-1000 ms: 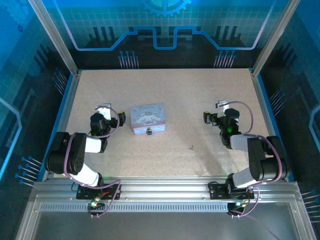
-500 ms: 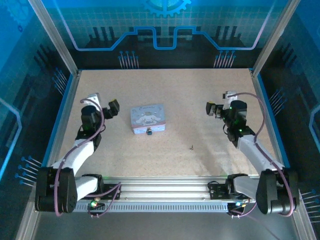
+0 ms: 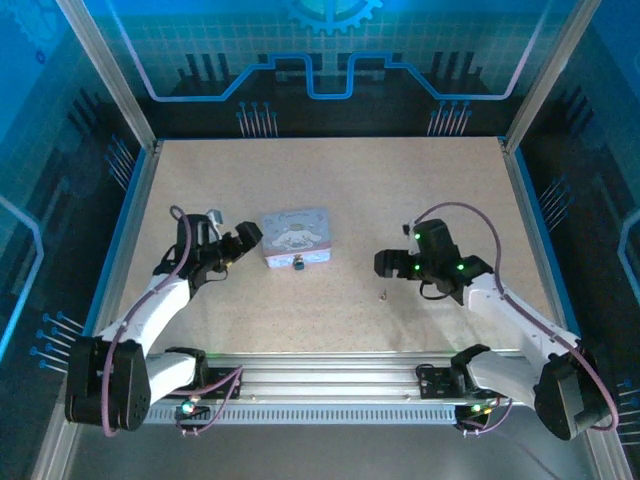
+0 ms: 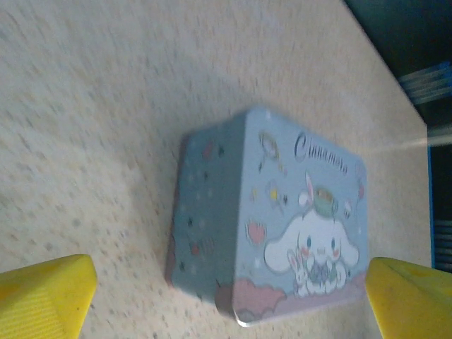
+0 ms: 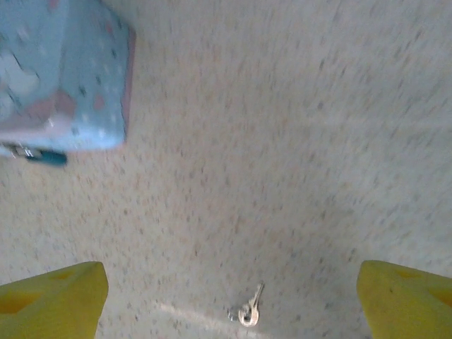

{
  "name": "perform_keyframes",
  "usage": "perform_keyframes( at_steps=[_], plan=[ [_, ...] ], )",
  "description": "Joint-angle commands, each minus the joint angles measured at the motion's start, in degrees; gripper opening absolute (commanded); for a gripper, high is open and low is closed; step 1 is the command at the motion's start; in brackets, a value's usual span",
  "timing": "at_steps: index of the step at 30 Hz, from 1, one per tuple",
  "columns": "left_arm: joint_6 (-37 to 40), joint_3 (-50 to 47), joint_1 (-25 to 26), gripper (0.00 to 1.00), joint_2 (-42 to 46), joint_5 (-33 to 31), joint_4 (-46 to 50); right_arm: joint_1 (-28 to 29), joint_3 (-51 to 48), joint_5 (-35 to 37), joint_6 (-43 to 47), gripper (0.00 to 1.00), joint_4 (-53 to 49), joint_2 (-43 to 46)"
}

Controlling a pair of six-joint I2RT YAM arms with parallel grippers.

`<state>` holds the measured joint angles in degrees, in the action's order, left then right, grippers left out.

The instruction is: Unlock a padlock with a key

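Note:
The tiny dark padlock (image 3: 298,264) hangs at the near side of the pale blue tin (image 3: 295,235); in the right wrist view the padlock (image 5: 37,155) shows as a small dark shape under the tin's corner (image 5: 63,85). The thin key (image 3: 383,294) lies alone on the table right of it, and the key (image 5: 247,311) sits low between the yellow fingers (image 5: 49,296). My right gripper (image 3: 385,264) hovers open just beyond the key. My left gripper (image 3: 247,237) is open beside the tin's left end, with the tin (image 4: 282,219) ahead of its fingers (image 4: 42,296).
The speckled tabletop (image 3: 330,180) has a blue rim and metal posts at its corners. Free room lies behind the tin and between the two arms. A metal rail (image 3: 330,375) runs along the near edge by the arm bases.
Both arms have swung inward. The left gripper came up to the tin's left end. The right gripper moved left toward the key.

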<state>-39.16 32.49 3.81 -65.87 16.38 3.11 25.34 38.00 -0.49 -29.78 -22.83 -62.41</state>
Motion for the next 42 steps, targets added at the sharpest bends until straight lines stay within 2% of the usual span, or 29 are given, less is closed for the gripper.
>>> perform_keyframes(
  at_steps=[1,6,14,23,28,37,42],
  plan=[
    [-3.02,0.54,2.20,0.99,-3.52,4.28,-1.03,3.06,-2.72,-0.07,-4.83,0.92,-1.85,-2.01],
    [-3.91,2.02,6.25,0.99,-9.29,5.06,-4.64,6.49,-2.84,1.29,-5.37,0.91,-1.65,-4.93],
    [-2.92,5.37,10.10,0.99,-15.10,3.50,-6.85,9.82,-0.62,3.75,-6.24,0.84,-3.36,-9.58],
    [2.70,12.66,10.38,0.99,-20.15,-1.04,-3.99,11.48,1.43,5.36,-6.17,0.84,-3.43,-11.90],
    [4.26,18.07,10.41,0.99,-25.15,0.01,-3.86,11.78,1.90,6.60,-6.65,0.84,-4.23,-12.63],
    [6.24,27.89,13.24,0.99,-34.02,1.37,-3.04,12.53,2.59,7.33,-7.31,0.77,-5.18,-14.58],
    [6.80,32.27,15.01,0.99,-38.33,1.55,-2.85,12.86,2.84,7.52,-7.92,0.68,-5.64,-15.62]
  ],
)
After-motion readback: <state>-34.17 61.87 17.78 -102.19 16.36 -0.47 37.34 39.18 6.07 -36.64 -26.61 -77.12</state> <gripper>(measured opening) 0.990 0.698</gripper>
